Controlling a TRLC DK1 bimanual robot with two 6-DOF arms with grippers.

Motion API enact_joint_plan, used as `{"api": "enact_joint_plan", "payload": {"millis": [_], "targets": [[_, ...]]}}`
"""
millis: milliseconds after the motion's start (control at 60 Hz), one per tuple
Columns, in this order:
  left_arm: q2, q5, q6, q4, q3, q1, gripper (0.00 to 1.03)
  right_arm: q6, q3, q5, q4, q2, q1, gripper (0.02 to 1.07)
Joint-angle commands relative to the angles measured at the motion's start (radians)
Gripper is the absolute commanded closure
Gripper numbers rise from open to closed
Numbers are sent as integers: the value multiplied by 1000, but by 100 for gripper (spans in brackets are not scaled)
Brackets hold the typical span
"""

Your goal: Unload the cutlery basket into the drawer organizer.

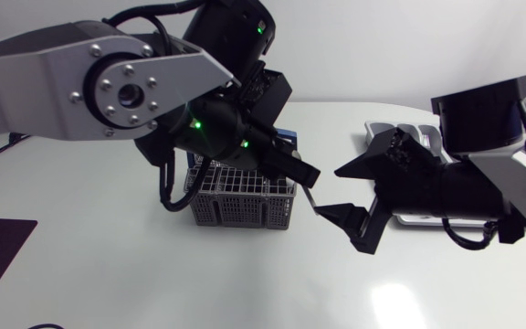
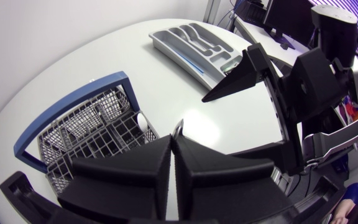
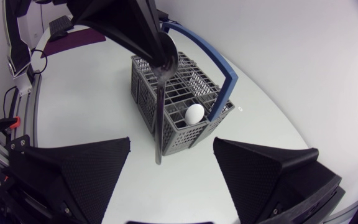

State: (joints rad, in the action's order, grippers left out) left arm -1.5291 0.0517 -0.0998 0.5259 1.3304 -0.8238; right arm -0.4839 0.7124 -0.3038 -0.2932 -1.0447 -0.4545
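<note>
Utensil (image 3: 159, 118) upright, handle down | left pincer (image 2: 174, 138) clamps it | right pincer (image 3: 171, 146) spread wide

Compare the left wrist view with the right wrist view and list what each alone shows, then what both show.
Only the left wrist view: the grey organizer tray. Only the right wrist view: the whole utensil hanging from the shut left gripper, and a dark mat. Both: the wire basket with its blue handle, a white round piece in it, and the open right gripper.
</note>
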Motion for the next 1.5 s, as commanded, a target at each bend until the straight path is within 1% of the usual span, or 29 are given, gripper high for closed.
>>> {"api": "enact_joint_plan", "payload": {"millis": [0,167,283,317,417,517,683,717,817,833,883,950,1050,1117,1133,1150,1217,1350,1483], "targets": [[-36,34,-41,14,41,12,100,47,25,22,29,-32,-27,13],[-54,103,-67,20,58,26,100,62,55,61,46,-67,-56,16],[-57,151,-84,22,64,35,100,70,87,65,49,-115,-61,17],[-57,154,-86,20,64,35,99,73,96,66,55,-130,-64,23],[-57,163,-92,22,64,38,100,79,108,74,58,-143,-76,33],[-57,174,-95,22,64,43,100,79,114,80,60,-150,-78,46],[-57,175,-98,22,62,48,100,82,111,81,69,-149,-76,71],[-57,177,-101,22,62,51,100,82,110,81,71,-146,-76,80],[-57,177,-106,22,61,60,100,82,105,81,72,-144,-76,92],[-57,177,-106,22,59,61,100,80,104,81,74,-143,-76,96],[-57,180,-107,22,59,63,99,80,101,81,77,-143,-76,102],[-57,181,-112,22,59,68,99,80,96,81,77,-143,-76,102],[-57,181,-112,22,59,72,90,79,94,78,74,-143,-78,101],[-55,181,-112,22,59,74,77,77,93,75,69,-144,-78,102],[-55,181,-112,22,59,74,76,77,91,74,69,-146,-78,102],[-55,181,-112,22,59,74,70,76,91,72,68,-146,-78,102],[-54,181,-113,22,67,78,55,76,90,60,60,-147,-76,102],[-46,183,-115,22,84,97,43,65,87,42,42,-152,-67,102],[-32,203,-123,19,105,130,40,39,81,29,14,-155,-56,102]]}}
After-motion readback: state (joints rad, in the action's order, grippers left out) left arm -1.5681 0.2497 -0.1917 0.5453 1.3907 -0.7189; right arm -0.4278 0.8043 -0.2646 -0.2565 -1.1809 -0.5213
